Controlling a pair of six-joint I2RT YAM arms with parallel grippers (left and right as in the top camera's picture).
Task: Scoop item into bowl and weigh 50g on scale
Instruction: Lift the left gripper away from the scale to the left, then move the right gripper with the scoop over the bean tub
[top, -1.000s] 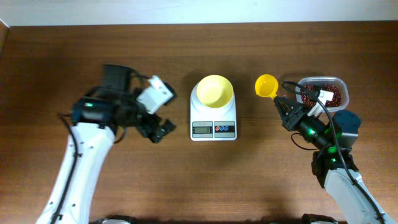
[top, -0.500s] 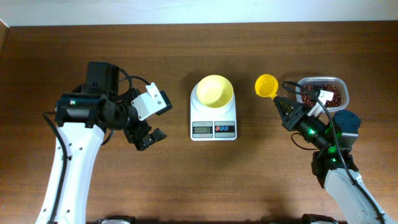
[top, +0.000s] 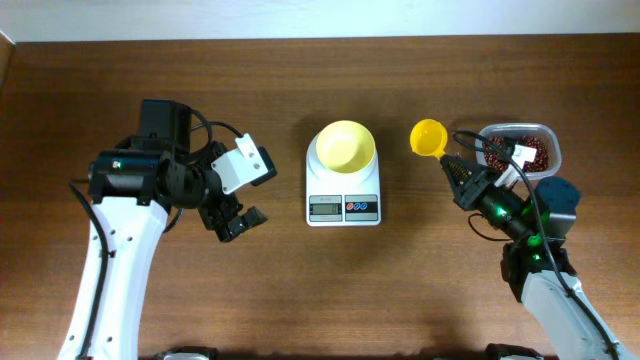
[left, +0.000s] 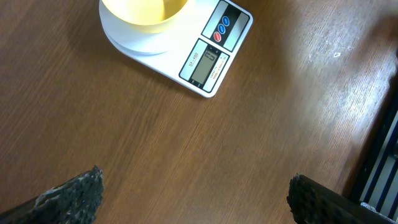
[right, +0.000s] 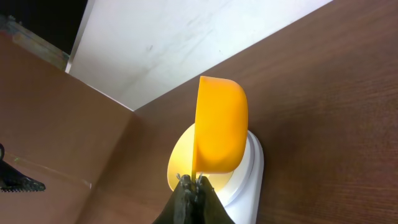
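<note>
On top of the scale (top: 343, 198) sits the bowl (top: 345, 146), so anything you tip into it registers at once; from overhead it looks empty. To the scale's right, your right gripper (top: 457, 168) is clamped on the handle of the scoop (top: 428, 138). The scoop hangs between the scale and the container (top: 520, 126) further right, where the beans (top: 540, 152) lie in a loose heap. I judge that spot a staging point: the cup faces up and looks bare, so a load has yet to be dug out. To the scale's left, your left gripper (top: 238, 222) hovers above the table (top: 300, 290), its fingers (left: 71, 194) spread wide with nothing between them, clear of the scoop's path. Overhead gives you the whole line-up. Only the right wrist view shows the jaws pinched tight on the thin handle, with bowl and scale beyond the cup, but it cannot see the beans. Only the left wrist view brings the scale's display (left: 204, 62) close, though its digits are too small to read, so you cannot tell whether it is zeroed.
</note>
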